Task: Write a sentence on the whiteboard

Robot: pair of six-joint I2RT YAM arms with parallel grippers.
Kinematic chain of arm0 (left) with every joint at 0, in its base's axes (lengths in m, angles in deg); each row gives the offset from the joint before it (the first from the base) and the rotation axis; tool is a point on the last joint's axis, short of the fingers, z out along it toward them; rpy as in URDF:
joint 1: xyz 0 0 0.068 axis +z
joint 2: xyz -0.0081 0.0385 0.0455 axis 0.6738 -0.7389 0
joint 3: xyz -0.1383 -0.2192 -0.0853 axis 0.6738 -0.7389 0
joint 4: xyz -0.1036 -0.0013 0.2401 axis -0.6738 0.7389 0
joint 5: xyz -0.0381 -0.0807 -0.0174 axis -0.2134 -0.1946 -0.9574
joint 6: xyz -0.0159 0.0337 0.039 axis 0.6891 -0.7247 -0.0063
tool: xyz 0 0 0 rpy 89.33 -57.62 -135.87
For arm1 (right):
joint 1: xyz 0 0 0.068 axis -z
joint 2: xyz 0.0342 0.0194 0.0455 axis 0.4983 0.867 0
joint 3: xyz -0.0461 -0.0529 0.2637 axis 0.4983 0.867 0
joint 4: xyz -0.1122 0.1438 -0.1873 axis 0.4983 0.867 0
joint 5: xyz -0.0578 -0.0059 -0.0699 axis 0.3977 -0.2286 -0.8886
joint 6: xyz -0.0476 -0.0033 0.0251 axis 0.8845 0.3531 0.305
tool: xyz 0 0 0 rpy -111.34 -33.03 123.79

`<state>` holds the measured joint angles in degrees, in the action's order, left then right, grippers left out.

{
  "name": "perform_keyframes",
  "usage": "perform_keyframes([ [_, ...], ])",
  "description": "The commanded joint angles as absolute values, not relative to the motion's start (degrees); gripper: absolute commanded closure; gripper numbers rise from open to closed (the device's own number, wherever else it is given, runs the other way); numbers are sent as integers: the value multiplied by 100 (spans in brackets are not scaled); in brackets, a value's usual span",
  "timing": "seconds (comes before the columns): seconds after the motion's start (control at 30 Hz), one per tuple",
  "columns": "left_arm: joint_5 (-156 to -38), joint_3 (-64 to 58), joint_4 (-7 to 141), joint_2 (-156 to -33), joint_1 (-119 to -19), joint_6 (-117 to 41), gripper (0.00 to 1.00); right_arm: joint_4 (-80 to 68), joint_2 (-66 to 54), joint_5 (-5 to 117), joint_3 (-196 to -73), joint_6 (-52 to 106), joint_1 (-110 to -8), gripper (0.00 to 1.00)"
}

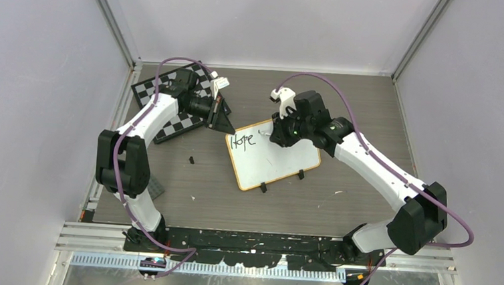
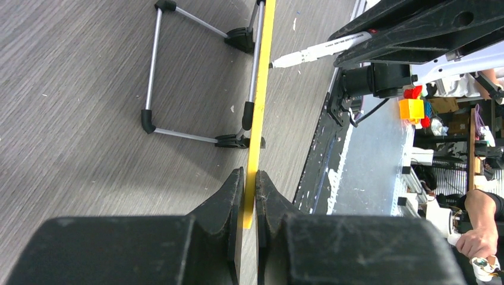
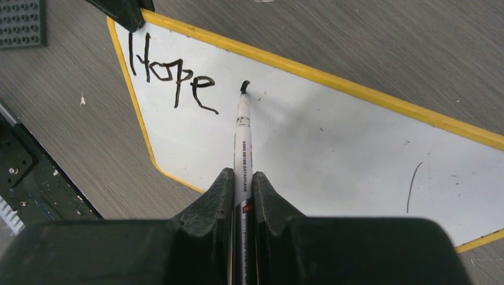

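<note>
Only "Hope" (image 3: pixel 172 80) was written, upper left; my right gripper (image 3: pixel 241 177) clamped the marker (image 3: pixel 242 136), tip seemingly down, my left gripper (image 2: pixel 249 176) pinched the whiteboard (image 3: pixel 333 148).

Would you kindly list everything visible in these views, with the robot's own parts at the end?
whiteboard: one, white with a yellow rim, middle of the table, "Hope" written on it in black near its left corner
marker: one, white barrel with a black tip, tip at the whiteboard just right of the word
chessboard: one, black and white, far left of the table, partly under the left arm
small black piece: one, black, on the table left of the whiteboard; too small to identify
studded plate: one, grey, on the table left of the whiteboard
table: one, grey-brown wood grain
left gripper: one, black, shut on the whiteboard's rim
right gripper: one, black, shut on the marker
</note>
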<state>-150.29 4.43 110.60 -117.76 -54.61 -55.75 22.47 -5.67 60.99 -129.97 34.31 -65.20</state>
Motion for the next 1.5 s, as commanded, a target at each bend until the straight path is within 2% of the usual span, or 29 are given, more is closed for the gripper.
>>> perform_keyframes([
  [0.0,-14718,531,11184,-11920,-5572,-5733,100,2388,-627,6129,-12829,3522,-6544,100],
  [0.47,-14729,518,11190,-11913,-5582,-5709,100,2503,-840,5880,-12898,3714,-6533,100],
  [1.0,-14761,525,11215,-11920,-5594,-5733,100,2411,-778,6134,-13189,3611,-6538,100],
  [1.47,-14755,534,11217,-11928,-5590,-5737,100,2368,-780,5694,-13084,3657,-6452,100],
])
